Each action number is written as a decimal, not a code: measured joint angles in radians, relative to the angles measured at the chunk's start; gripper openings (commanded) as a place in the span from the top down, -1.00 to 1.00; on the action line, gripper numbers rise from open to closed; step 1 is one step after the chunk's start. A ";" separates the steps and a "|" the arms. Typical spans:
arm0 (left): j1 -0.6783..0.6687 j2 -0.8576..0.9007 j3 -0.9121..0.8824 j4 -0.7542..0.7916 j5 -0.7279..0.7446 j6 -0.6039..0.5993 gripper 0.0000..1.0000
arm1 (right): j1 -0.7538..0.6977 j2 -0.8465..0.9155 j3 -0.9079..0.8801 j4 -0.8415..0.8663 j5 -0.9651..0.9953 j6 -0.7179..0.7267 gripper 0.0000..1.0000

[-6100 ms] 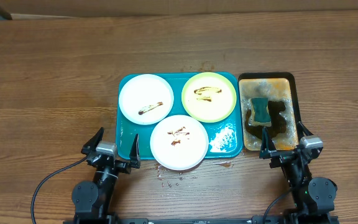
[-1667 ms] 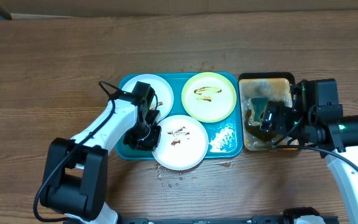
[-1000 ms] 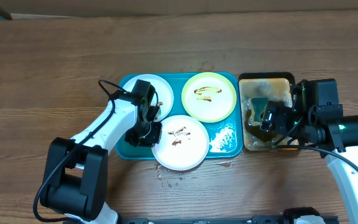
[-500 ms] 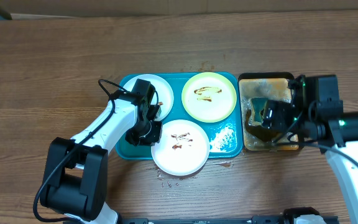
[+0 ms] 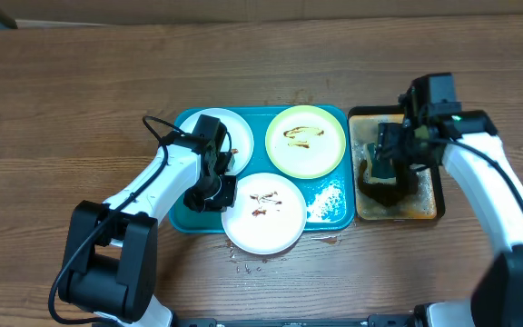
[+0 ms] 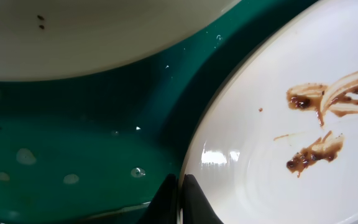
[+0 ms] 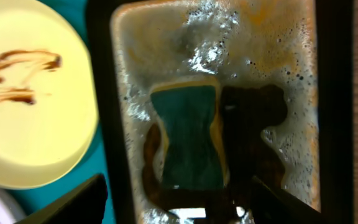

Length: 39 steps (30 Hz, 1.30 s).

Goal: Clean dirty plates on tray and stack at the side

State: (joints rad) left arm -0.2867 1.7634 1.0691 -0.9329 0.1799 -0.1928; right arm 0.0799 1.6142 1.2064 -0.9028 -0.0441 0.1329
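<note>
Three smeared plates lie on the teal tray (image 5: 182,218): a white plate (image 5: 261,216) at the front, a yellow-green plate (image 5: 305,141) at the back right, and a white plate (image 5: 202,136) at the back left, partly under my left arm. My left gripper (image 5: 218,195) is shut on the front white plate's left rim; in the left wrist view its fingertips (image 6: 180,199) pinch that rim of the plate (image 6: 291,155). My right gripper (image 5: 389,163) hangs open over the sponge (image 7: 188,140), one finger (image 7: 73,202) on each side of it.
The sponge lies in a black-rimmed tray (image 5: 439,182) with brown foamy water, right of the teal tray. Water drops and foam sit on the teal tray's floor (image 6: 73,143) and on the wood in front of it. Wood table lies all around.
My right arm has swung back and turned over the sponge tray, its jaws narrowing a little. The left gripper has shut on the front plate, which has shifted slightly toward the table's front edge.
</note>
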 measured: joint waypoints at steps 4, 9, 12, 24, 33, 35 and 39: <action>0.000 0.000 0.000 0.002 0.000 0.000 0.92 | 0.000 0.087 0.000 0.035 0.007 -0.002 -0.23; 0.000 0.000 0.000 0.003 0.002 -0.002 0.92 | 0.000 0.182 0.000 0.047 0.012 -0.004 -0.15; 0.000 0.000 0.000 0.002 0.002 -0.007 0.92 | 0.000 0.221 -0.003 0.064 0.017 -0.003 -0.11; 0.000 0.000 0.000 0.002 0.002 -0.011 0.92 | 0.000 0.246 -0.023 0.095 0.018 -0.001 0.28; 0.000 0.000 0.000 0.002 0.002 -0.011 0.91 | 0.000 0.244 -0.071 0.138 0.023 0.031 0.90; 0.000 0.000 0.000 0.002 0.002 -0.011 0.92 | 0.000 0.238 -0.087 0.152 0.024 0.048 0.92; 0.000 0.000 0.000 0.002 0.002 -0.011 0.92 | 0.000 0.233 -0.097 0.160 0.025 0.077 0.92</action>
State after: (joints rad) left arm -0.2867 1.7634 1.0691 -0.9310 0.1822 -0.2043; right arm 0.0799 1.8477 1.1095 -0.7425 -0.0189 0.2096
